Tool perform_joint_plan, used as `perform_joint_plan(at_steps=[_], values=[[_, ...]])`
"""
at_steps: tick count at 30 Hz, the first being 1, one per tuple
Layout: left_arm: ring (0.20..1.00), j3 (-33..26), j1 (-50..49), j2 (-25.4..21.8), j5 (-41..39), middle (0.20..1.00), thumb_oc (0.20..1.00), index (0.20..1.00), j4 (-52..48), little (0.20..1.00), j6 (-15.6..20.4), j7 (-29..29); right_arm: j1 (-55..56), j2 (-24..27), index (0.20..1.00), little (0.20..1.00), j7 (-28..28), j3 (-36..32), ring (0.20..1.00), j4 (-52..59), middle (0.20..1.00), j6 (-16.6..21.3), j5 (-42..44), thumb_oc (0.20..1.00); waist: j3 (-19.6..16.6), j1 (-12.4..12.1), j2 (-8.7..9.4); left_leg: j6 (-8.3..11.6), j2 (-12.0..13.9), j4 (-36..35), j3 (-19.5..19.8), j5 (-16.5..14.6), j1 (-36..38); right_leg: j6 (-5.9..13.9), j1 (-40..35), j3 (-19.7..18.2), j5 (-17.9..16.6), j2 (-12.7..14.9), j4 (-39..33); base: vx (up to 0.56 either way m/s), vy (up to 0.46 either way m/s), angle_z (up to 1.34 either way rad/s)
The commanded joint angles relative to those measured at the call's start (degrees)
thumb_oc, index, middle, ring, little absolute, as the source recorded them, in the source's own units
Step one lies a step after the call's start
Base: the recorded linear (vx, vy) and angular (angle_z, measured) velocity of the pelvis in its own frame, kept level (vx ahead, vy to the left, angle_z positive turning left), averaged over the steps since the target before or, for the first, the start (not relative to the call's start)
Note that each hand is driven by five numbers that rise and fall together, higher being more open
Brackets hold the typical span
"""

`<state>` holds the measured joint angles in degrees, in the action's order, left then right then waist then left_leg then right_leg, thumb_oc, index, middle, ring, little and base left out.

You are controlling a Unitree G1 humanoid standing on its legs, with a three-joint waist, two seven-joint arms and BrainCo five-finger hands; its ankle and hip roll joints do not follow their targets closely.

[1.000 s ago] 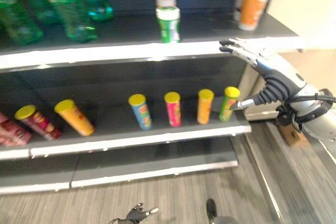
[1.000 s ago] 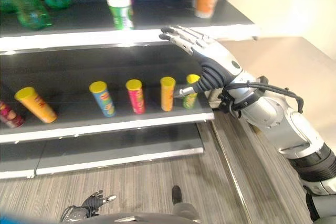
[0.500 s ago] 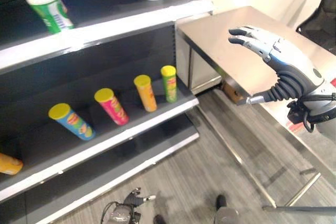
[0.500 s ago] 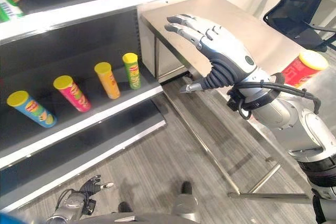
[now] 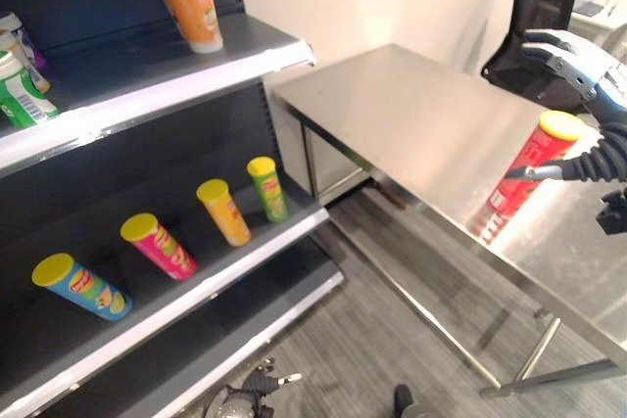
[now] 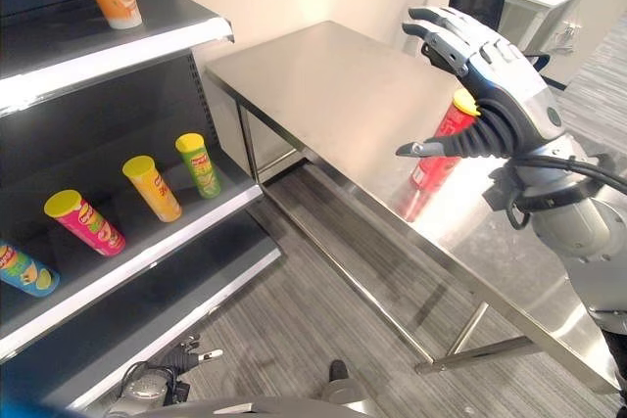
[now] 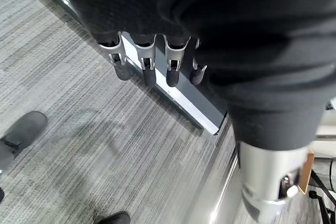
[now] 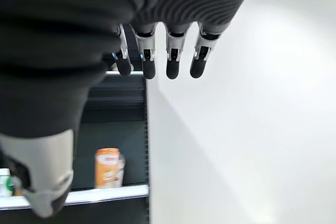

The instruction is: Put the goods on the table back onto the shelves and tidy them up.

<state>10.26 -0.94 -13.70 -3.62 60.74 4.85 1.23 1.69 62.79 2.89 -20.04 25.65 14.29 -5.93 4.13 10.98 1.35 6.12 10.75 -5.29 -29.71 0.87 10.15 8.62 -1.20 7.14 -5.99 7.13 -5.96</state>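
Fingers: those of the right hand (image 6: 495, 75) are held straight and spread, thumb apart, nothing gripped.
Red can (image 5: 525, 175): stood upright on the steel table (image 5: 411, 115), just below and behind the fingertips, between thumb and fingers but not touched.
Long axis: vertical, yellow lid uppermost.
Nearer hand: the right; the left hand (image 7: 152, 61) is hung low over the floor, fingers relaxed and empty.
Shelf (image 5: 225, 261): well apart from the fingers, other cans lined on it.

The right robot hand (image 6: 490, 75) has silver fingers with dark tips, a dark ribbed cover behind them, and a silver-grey arm beyond that.
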Motion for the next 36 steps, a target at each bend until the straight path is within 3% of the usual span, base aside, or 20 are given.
perform_joint_plan(at_steps=[1, 2, 4, 6, 7, 8, 9, 12, 15, 18, 26, 36], values=[[1.0, -0.9, 2.1, -2.2, 0.5, 1.0, 1.0, 1.0, 0.3, 1.0, 1.8, 0.9, -2.3, 0.2, 1.0, 1.0, 1.8, -4.8, 1.0, -2.0, 1.0, 0.9, 6.0, 1.0, 1.4, -1.3, 1.79, 1.68, 2.6, 6.4, 4.6, -3.8, -1.7, 0.17, -1.0, 2.1, 5.3, -1.3, 1.0, 0.07, -0.2, -0.01], [1.0, -1.1, 2.1, -2.2, 0.4, 1.0, 1.0, 1.0, 0.0, 1.0, 1.8, 1.0, -1.2, -0.7, 1.0, 1.0, 1.8, -6.2, 1.0, -2.5, 1.0, 0.8, 6.9, 1.0, 1.6, -1.2, 1.61, 2.39, 3.7, 9.2, 5.6, -5.1, -2.3, -0.1, -1.9, 1.6, 6.9, -2.2, 1.0, 0.08, -0.213, -0.01], [1.0, -1.2, 2.4, -2.4, 0.0, 1.0, 1.0, 1.0, -1.1, 1.0, 1.6, 0.8, 0.5, -2.5, 1.0, 1.0, 2.1, -8.7, 1.0, -3.2, 1.0, 0.5, 8.0, 1.0, 3.1, -1.6, 2.57, 2.7, 6.4, 17.4, 6.8, -1.7, -5.8, -2.33, -2.7, 1.7, 7.1, -3.6, 1.0, -0.04, -0.229, -0.01], [1.0, -0.8, 2.7, -2.4, -0.1, 1.0, 1.0, 1.0, -1.6, 1.0, 1.6, 0.6, 0.2, -3.4, 1.0, 1.0, 2.7, -8.8, 1.0, -4.3, 1.0, 0.6, 8.6, 1.0, 4.0, -2.0, 2.67, 2.59, 6.8, 21.2, 9.3, -1.4, -7.9, -2.96, -2.9, 1.5, 7.5, -4.3, 1.0, -0.06, -0.131, -0.23], [1.0, -0.3, 3.1, -2.6, -0.7, 1.0, 1.0, 1.0, -2.7, 1.0, 1.6, 0.6, -0.1, -4.6, 1.0, 1.0, 3.8, -8.4, 1.0, -6.2, 1.0, 0.2, 8.9, 1.0, 4.7, -3.1, 3.06, 1.26, 4.3, 21.0, 14.5, -2.9, -10.2, -3.02, -2.7, 1.0, 7.7, -3.9, 1.0, -0.01, -0.083, -0.39], [1.0, -0.3, 3.0, -2.6, -0.7, 1.0, 1.0, 1.0, -2.7, 1.0, 1.6, 0.6, -0.1, -4.6, 1.0, 1.0, 3.8, -8.3, 1.0, -6.2, 1.0, 0.2, 8.9, 1.0, 4.7, -2.9, 2.96, 1.31, 4.4, 21.3, 14.7, -3.3, -10.2, -2.97, -2.9, 1.2, 7.9, -4.0, 1.0, 0.04, 0.015, -0.28], [1.0, 0.1, 3.6, -2.6, -1.5, 1.0, 1.0, 1.0, -3.1, 1.0, 1.8, 0.7, -0.2, -5.8, 1.0, 1.0, 4.2, -8.6, 1.0, -7.6, 1.0, -0.2, 9.7, 1.0, 4.6, -4.1, 2.7, 0.89, 0.2, 15.5, 20.9, -5.8, -11.5, -2.25, -2.8, 0.2, 7.7, -3.7, 1.0, 0.06, 0.088, -0.34], [1.0, 1.0, 4.1, -2.6, -2.4, 1.0, 1.0, 1.0, -3.5, 1.0, 1.9, 0.4, -1.3, -8.6, 1.0, 1.0, 5.7, -7.8, 1.0, -10.3, 1.0, -0.6, 9.9, 1.0, 4.3, -4.6, 1.4, 0.87, -1.9, 8.4, 26.2, -4.1, -11.7, -1.52, -2.4, -0.9, 7.1, -3.5, 1.0, 0.06, 0.114, -0.13], [1.0, 1.0, 3.7, -2.7, -2.6, 1.0, 1.0, 1.0, -3.8, 1.0, 2.0, 0.5, -1.6, -10.5, 1.0, 1.0, 6.9, -7.9, 1.0, -11.5, 1.0, -0.9, 9.6, 1.0, 3.4, -4.5, 0.5, 0.56, -2.9, 5.1, 26.2, -3.3, -10.0, -1.23, -2.4, -1.1, 7.0, -3.1, 1.0, 0.08, 0.113, -0.25], [1.0, 0.7, 3.9, -2.8, -2.7, 1.0, 1.0, 1.0, -2.7, 1.0, 1.7, 0.0, -2.3, -12.6, 1.0, 1.0, 7.6, -5.7, 1.0, -14.5, 1.0, -1.7, 10.4, 1.0, 1.8, -4.4, -0.23, -0.1, -4.4, 0.3, 23.7, -2.5, -6.4, -0.66, -2.6, -1.7, 6.8, -1.6, 1.0, 0.13, 0.213, -0.33], [1.0, -0.9, 2.6, -2.1, -3.0, 1.0, 1.0, 1.0, -0.3, 1.0, 1.0, -0.7, -2.9, -15.0, 1.0, 1.0, 7.8, -2.0, 1.0, -19.8, 1.0, -4.1, 10.2, 1.0, 0.8, -5.5, -0.12, -1.27, -5.8, 0.3, 22.2, -3.9, -4.7, 0.19, -3.2, -2.0, 6.2, 0.2, 1.0, 0.04, 0.088, -0.03], [1.0, -1.5, 1.2, -2.6, -3.3, 1.0, 1.0, 1.0, 1.0, 1.0, 0.4, -1.4, -6.3, -12.3, 1.0, 1.0, 10.0, 1.5, 1.0, -28.7, 1.0, -6.7, 7.9, 1.0, 0.3, -7.4, 0.4, -1.4, -6.2, 0.3, 23.0, -4.0, -4.3, 0.33, -4.0, -0.7, 6.3, 0.9, 1.0, 0.01, 0.006, 0.04]])
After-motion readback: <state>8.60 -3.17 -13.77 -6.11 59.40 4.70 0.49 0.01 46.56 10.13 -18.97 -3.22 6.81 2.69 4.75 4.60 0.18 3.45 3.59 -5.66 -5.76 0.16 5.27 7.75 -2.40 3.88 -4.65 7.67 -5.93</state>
